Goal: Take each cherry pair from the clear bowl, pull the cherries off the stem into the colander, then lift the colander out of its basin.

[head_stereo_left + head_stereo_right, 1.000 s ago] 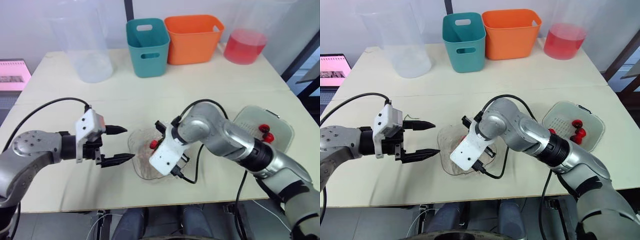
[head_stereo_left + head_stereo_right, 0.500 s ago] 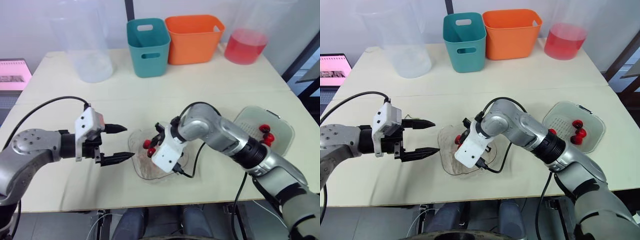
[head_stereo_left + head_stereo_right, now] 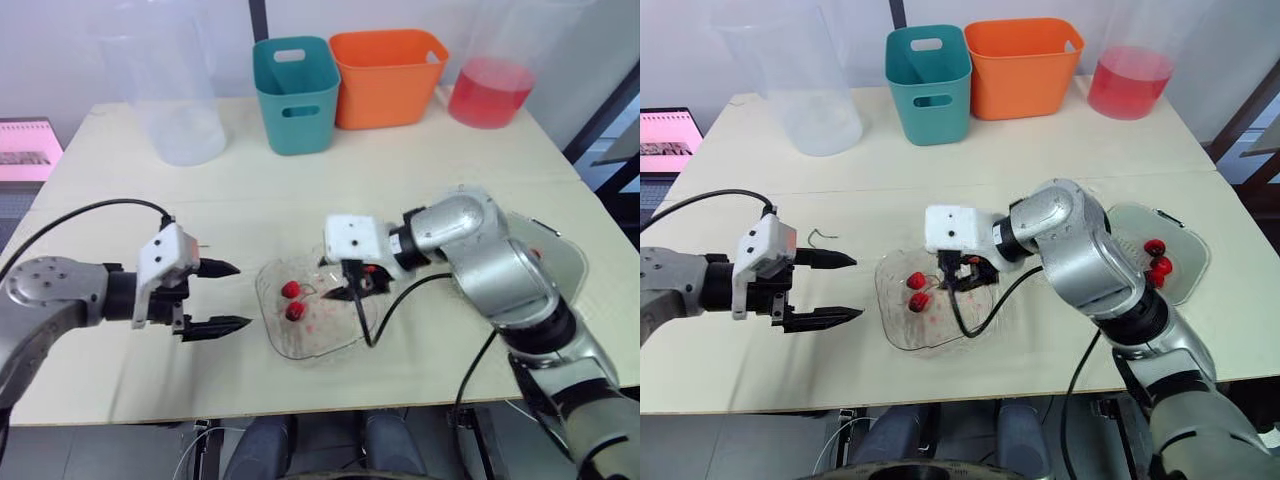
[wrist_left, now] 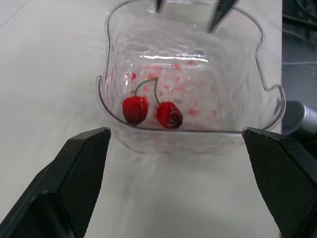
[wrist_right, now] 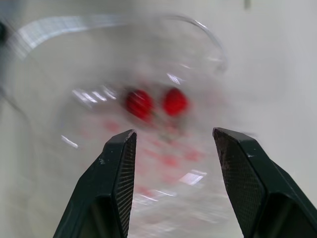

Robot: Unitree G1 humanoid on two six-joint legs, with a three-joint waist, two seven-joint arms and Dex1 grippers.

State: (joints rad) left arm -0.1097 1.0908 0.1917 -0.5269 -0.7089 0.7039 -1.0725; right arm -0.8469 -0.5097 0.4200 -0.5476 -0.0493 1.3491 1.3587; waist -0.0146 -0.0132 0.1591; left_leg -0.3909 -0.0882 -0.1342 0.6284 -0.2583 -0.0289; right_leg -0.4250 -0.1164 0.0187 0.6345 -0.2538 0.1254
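Observation:
The clear bowl (image 3: 318, 338) sits near the table's front edge, smeared with red juice. One cherry pair (image 3: 292, 300) on a green stem lies in its left half, also seen from the left wrist (image 4: 151, 110) and the right wrist (image 5: 156, 102). My right gripper (image 3: 350, 288) hovers open over the bowl's right side, fingers pointing at the cherries and apart from them. My left gripper (image 3: 215, 298) stands open just left of the bowl, empty. The colander (image 3: 1187, 250) in its basin holds several red cherries (image 3: 1157, 258) at the right, partly hidden behind my right arm.
A teal bin (image 3: 295, 92), an orange bin (image 3: 388, 75), a tall clear jug (image 3: 170, 85) and a container of red liquid (image 3: 490, 90) line the table's back. A loose green stem (image 3: 818, 236) lies on the table behind my left gripper.
My right wrist has turned and risen a little. The cherry pair that was at its fingers now lies loose in the bowl. My left gripper has shifted slightly left.

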